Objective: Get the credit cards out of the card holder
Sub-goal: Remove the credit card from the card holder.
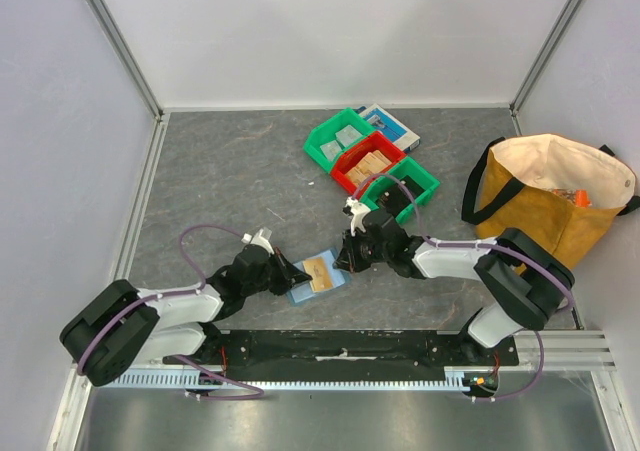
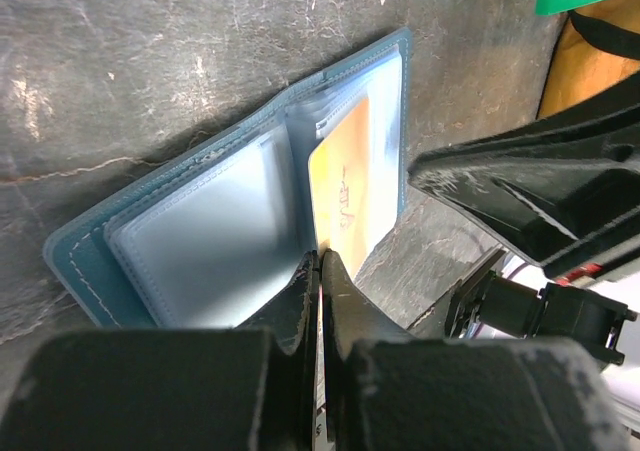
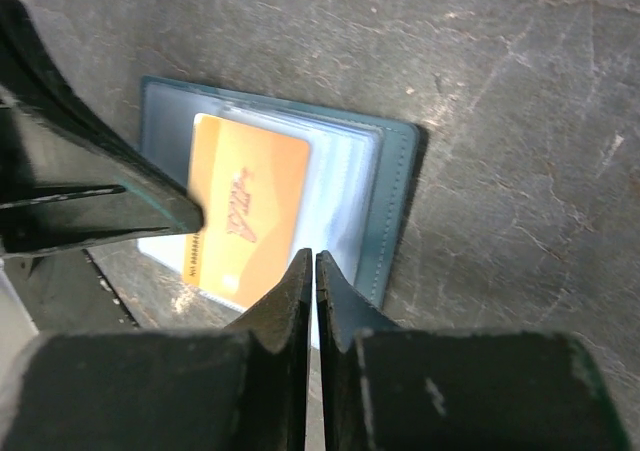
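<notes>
Card holder (image 1: 318, 277) lies open and flat on the bench (image 1: 230, 181), directly between the two sets of jaws. One orange card (image 3: 245, 206) sits in a clear sleeve on the half nearer the right jaws. The sleeves on the other half look empty.

Left arm (image 1: 180, 306): jaws closed, tips together over the holder's middle and meeting the card's long side. Can't tell if they pinch card or sleeve.

Right arm (image 1: 450, 259): jaws closed to a hairline slit, tips over the holder's edge, just beside the card. Nothing visible between them.

Beyond the right jaws are two green bins (image 1: 340, 139) with a red bin (image 1: 368, 161) between, and a blue-and-white box (image 1: 392, 126) behind. A tan tote bag (image 1: 550, 201) stands off to their right.
</notes>
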{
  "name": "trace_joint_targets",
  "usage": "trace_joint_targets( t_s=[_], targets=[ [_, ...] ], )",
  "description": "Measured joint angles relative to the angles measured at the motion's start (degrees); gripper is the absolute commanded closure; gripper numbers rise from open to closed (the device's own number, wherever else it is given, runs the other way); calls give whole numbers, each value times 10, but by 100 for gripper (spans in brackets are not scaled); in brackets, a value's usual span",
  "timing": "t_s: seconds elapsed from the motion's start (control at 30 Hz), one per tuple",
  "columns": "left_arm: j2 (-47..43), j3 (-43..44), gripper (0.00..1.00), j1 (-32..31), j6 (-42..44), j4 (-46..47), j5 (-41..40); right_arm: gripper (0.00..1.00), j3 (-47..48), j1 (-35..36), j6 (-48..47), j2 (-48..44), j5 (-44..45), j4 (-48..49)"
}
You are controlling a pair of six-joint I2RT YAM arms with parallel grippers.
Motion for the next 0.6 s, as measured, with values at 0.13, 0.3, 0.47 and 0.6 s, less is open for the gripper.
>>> trace_joint_targets(
  t_s=[0.13, 0.3, 0.47, 0.6],
  targets=[
    [10, 4, 98, 0, 0, 0, 0, 90, 0, 0, 13, -12, -25, 18],
    [24, 13, 98, -1, 0, 1, 1, 90, 0, 0, 40, -2, -64, 57],
    [26, 15, 98, -1, 0, 1, 1, 91, 0, 0, 59, 36, -76, 75],
    [26, 15, 98, -1, 0, 1, 1, 92, -3, -1, 71, 57, -74, 77]
  ],
)
